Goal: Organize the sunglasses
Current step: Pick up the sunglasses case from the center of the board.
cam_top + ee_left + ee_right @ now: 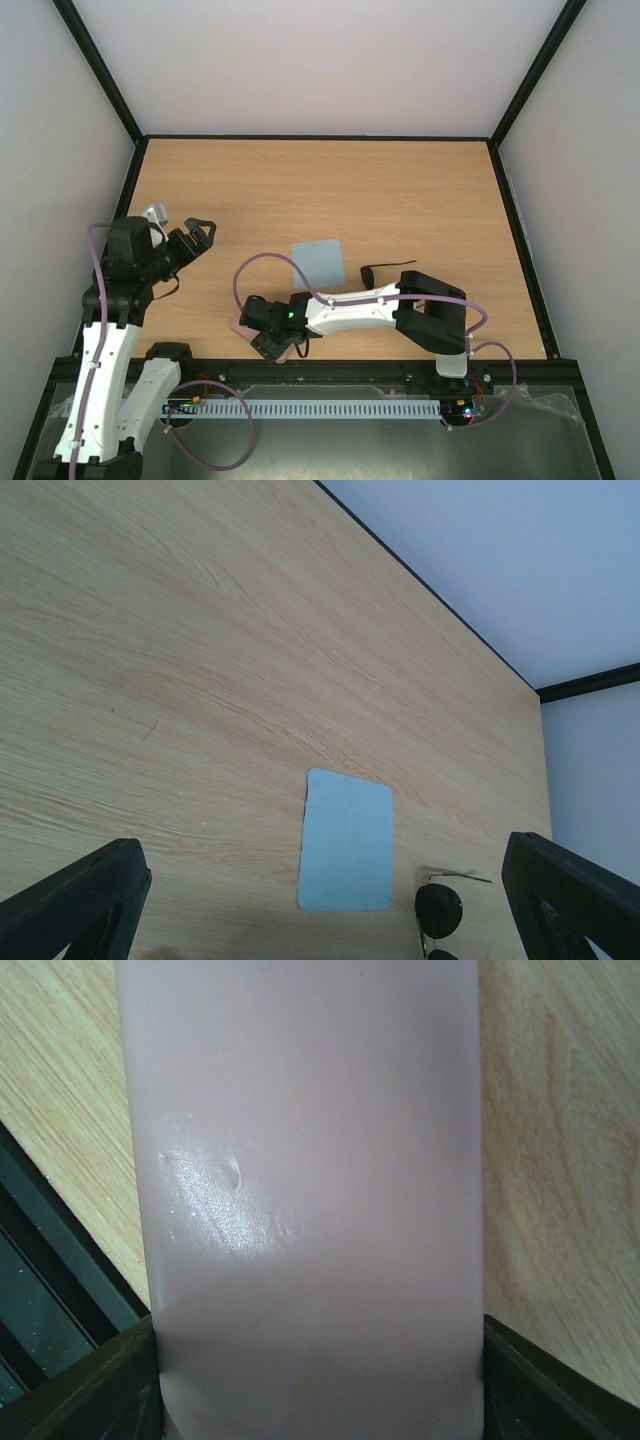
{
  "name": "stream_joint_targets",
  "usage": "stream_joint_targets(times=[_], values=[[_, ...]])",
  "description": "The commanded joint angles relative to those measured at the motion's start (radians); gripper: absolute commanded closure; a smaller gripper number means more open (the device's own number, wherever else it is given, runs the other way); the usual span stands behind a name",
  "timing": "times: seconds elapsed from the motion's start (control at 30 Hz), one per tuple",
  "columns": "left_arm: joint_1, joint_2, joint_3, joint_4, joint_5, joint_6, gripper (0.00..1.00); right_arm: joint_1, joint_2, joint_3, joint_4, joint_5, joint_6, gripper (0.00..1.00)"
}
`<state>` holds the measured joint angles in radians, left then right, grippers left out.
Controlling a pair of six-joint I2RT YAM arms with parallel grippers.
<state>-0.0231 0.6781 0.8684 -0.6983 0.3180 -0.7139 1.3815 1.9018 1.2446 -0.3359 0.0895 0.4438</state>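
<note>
The sunglasses (374, 271) lie on the wooden table (400, 190), just to the right of the light blue cloth (318, 262) and apart from both arms. The right gripper (268, 342) reaches across to the near edge. Its fingers (110, 1385) sit against both long sides of the pink case (310, 1160), seemingly clamped on it. The left gripper (198, 233) hangs over the table's left side, jaws spread wide, holding nothing

left arm (95, 350): white shells, black joints | right arm (350, 308): same build, small green light (290, 313) | lilac cables (243, 272) looping along both | left hand (200, 227): black, pointed fingers
</note>
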Motion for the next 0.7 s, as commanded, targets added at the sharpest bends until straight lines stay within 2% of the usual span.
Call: stream_joint_targets(times=[0.0, 0.17, 0.3, 0.4, 0.53, 0.67], values=[[0.000, 0.009, -0.009, 0.021, 0.025, 0.015, 0.00, 0.001, -0.006, 0.000, -0.035, 0.045, 0.006, 0.32], [0.000, 0.047, -0.018, 0.069, 0.085, 0.018, 0.01, -0.035, -0.114, -0.010, -0.058, 0.068, 0.032, 0.33], [-0.028, 0.120, -0.023, 0.160, 0.170, 0.002, 0.02, -0.172, -0.269, -0.110, -0.031, 0.006, 0.063, 0.35], [-0.120, 0.196, -0.002, 0.240, 0.187, -0.038, 0.04, -0.329, -0.406, -0.188, 0.008, -0.097, 0.081, 0.35], [-0.270, 0.287, 0.004, 0.424, 0.258, -0.132, 0.05, -0.521, -0.562, -0.224, 0.032, -0.254, 0.090, 0.35], [-0.426, 0.338, 0.040, 0.597, 0.250, -0.195, 0.06, -0.697, -0.669, -0.259, 0.066, -0.421, 0.124, 0.35]])
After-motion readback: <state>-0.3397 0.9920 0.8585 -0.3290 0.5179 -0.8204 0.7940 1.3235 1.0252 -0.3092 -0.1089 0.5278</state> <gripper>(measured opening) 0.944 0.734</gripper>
